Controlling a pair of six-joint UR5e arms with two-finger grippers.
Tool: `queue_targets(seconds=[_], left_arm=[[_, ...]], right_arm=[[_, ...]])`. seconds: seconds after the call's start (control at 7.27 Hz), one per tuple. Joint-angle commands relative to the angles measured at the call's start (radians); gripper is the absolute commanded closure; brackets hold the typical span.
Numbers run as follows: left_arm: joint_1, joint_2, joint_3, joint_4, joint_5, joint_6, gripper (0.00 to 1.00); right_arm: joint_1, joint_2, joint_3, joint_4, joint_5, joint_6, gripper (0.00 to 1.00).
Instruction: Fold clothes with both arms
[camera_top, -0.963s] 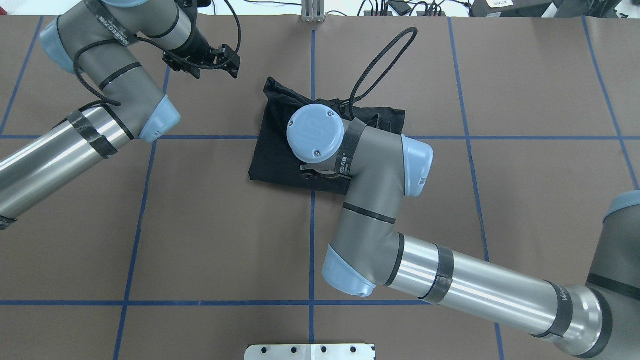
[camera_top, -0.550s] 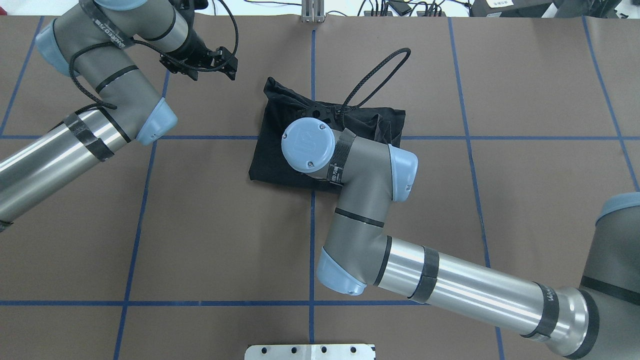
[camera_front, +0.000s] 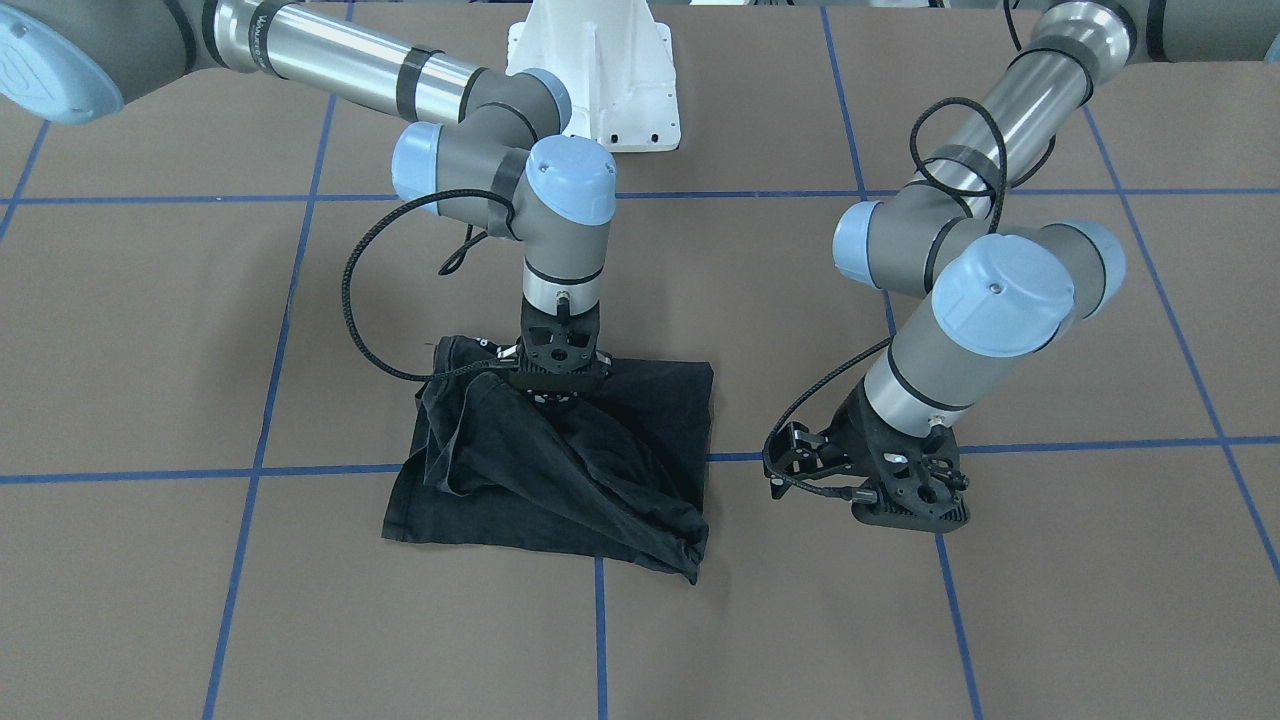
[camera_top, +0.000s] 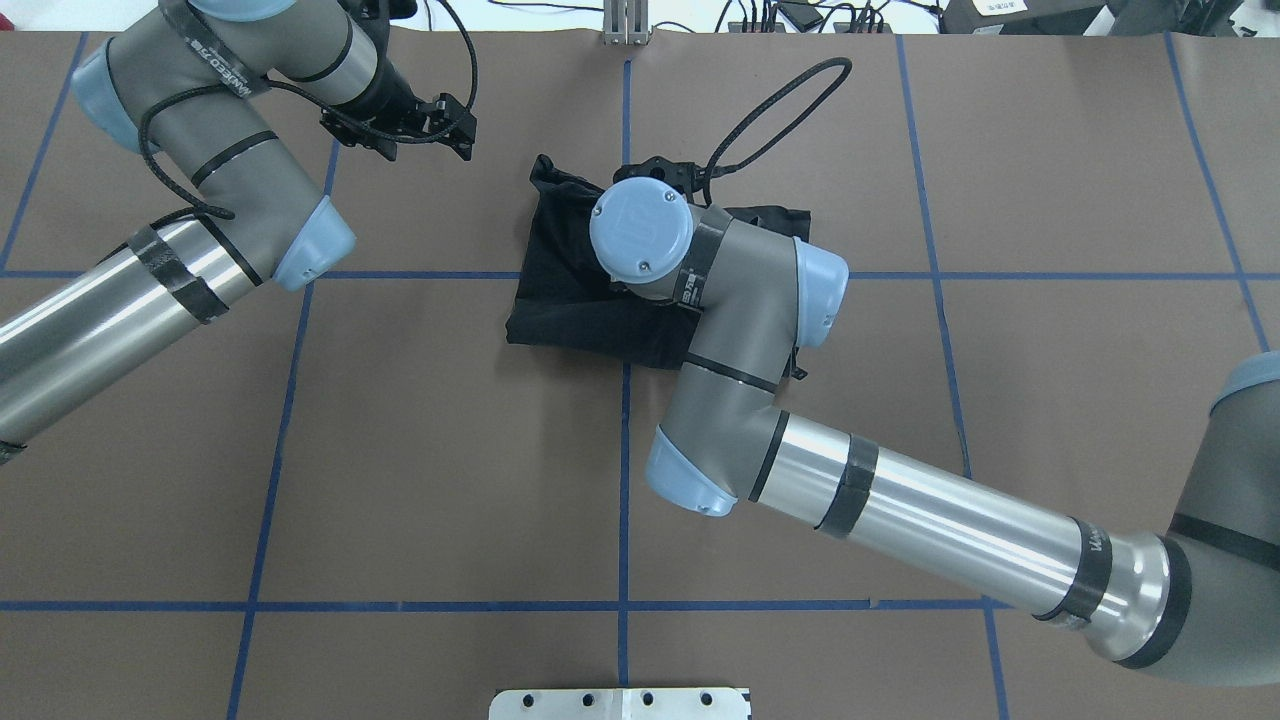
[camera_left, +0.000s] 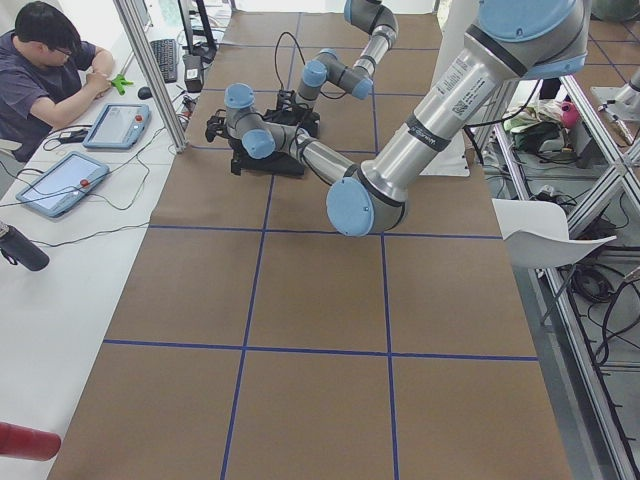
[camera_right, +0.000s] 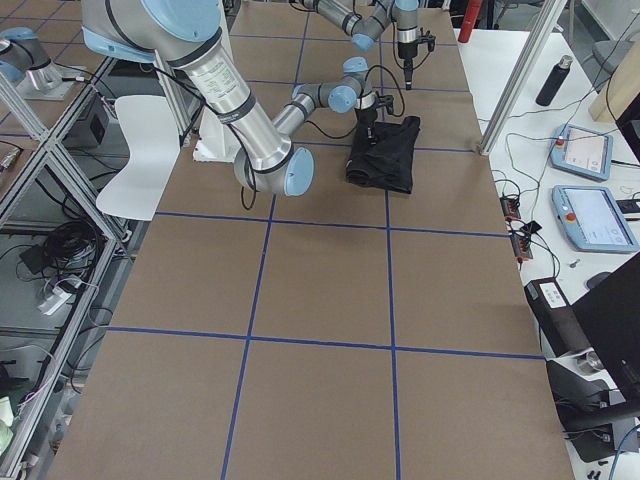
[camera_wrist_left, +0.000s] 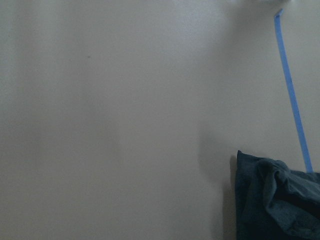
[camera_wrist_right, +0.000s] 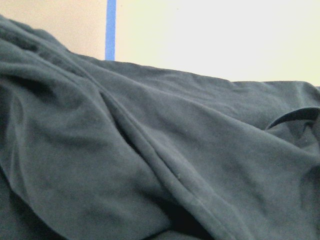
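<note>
Within the last second the right gripper has travelled from the 6 o'clock edge of the black T-shirt toward 12 o'clock in the overhead view. The cloth now tents up to it from the far corners, so I judge it pinched on a fold, though fabric hides the fingertips. The T-shirt sits bunched at the middle of the table, which suggests a fold-over is under way. The left gripper, barely shifted, hangs spread at the shirt's 10 o'clock, apart from it.
</note>
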Motion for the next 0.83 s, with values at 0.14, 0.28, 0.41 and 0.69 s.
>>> queue_targets(seconds=[0.14, 0.28, 0.41, 0.69], left_arm=[[0.002, 0.000, -0.004, 0.000, 0.001, -0.005, 0.00], [0.002, 0.000, -0.004, 0.000, 0.001, -0.005, 0.00], [0.002, 0.000, -0.004, 0.000, 0.001, -0.005, 0.00], [0.002, 0.000, -0.004, 0.000, 0.001, -0.005, 0.00]], right_arm=[[0.079, -0.002, -0.007, 0.001, 0.004, -0.078, 1.00], [0.079, 0.000, -0.008, 0.001, 0.004, -0.088, 0.71], [0.076, 0.000, -0.022, 0.004, 0.004, -0.099, 0.01], [0.073, 0.003, -0.046, 0.004, 0.004, -0.096, 0.00]])
